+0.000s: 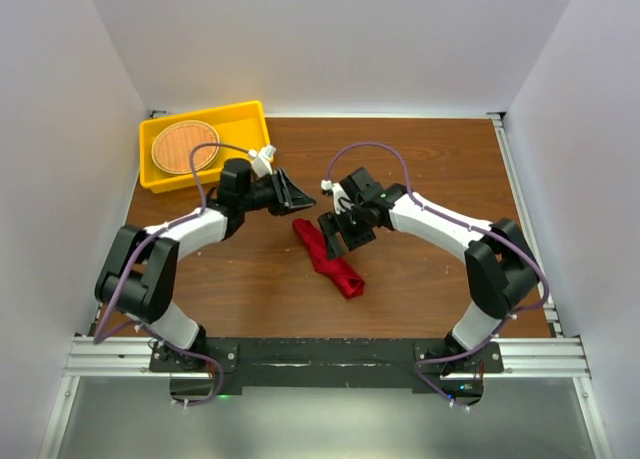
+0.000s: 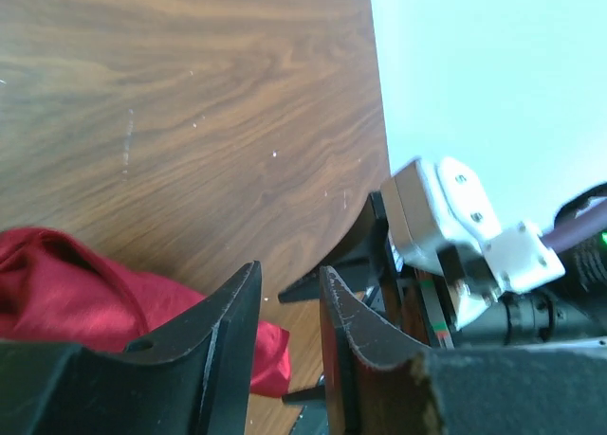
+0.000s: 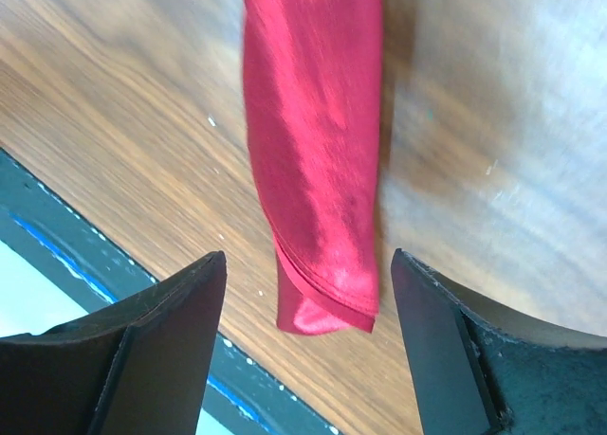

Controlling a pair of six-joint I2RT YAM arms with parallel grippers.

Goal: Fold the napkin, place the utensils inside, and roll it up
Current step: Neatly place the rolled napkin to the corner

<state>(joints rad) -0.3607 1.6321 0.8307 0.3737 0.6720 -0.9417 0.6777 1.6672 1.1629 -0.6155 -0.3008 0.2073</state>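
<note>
The red napkin (image 1: 328,259) lies on the brown table as a long narrow roll, running from near the table's middle toward the front right. The fork is not in view. My right gripper (image 1: 336,237) hangs over the roll's middle with its jaws wide open and nothing between them. In the right wrist view, the roll's (image 3: 313,151) end lies between and beyond the right gripper (image 3: 308,269). My left gripper (image 1: 303,196) is above the table just behind the roll's far end. Its jaws are a little apart and empty (image 2: 289,283), with the napkin (image 2: 76,283) in front of them.
A yellow bin (image 1: 250,119) holding the round woven orange-brown mat (image 1: 185,146) stands at the back left. The right arm's wrist (image 2: 455,226) is close in front of the left gripper. The black base rail (image 3: 114,274) runs along the table's near edge.
</note>
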